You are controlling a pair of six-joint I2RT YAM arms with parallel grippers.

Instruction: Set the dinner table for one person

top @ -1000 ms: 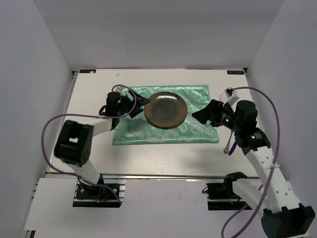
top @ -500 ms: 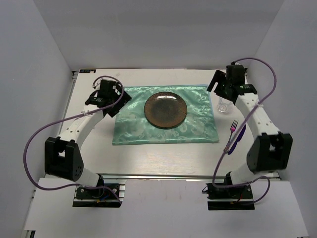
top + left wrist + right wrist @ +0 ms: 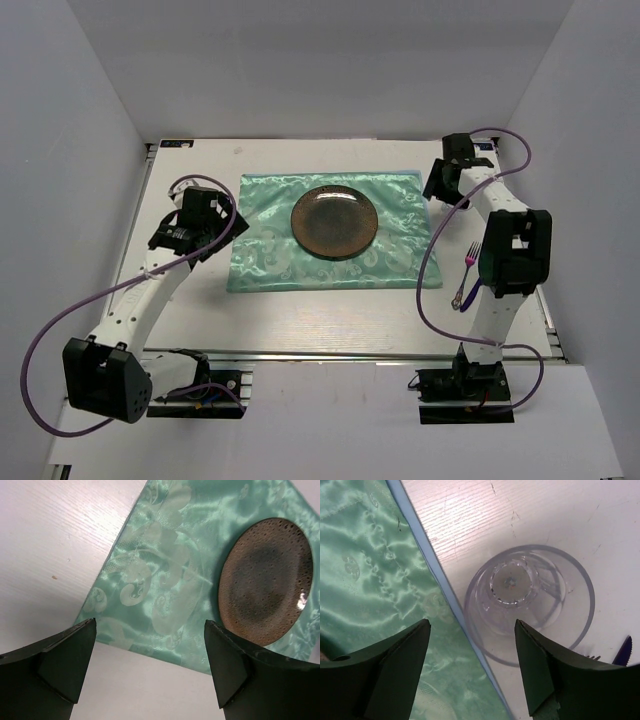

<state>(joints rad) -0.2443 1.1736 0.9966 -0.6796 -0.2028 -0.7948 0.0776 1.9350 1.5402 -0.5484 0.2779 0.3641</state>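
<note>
clear plastic tumbler (image 3: 530, 605), beside shiny mint-green mat (image 3: 365, 570); left jaws, right jaws were spread. toppling was risked by a clipped rim.

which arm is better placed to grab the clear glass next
Right. The right pincer hangs open over the glass on the table beside the mat. The left pincer, also open, is at the mat's opposite side, beyond the plate.

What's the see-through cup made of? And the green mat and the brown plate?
The cup looks like clear glass or plastic; you can see straight through it. The green mat seems a satin-like cloth, with woven swirls and a sheen. The brown plate looks like glazed ceramic, speckled and glossy, though I can't be sure.
</note>
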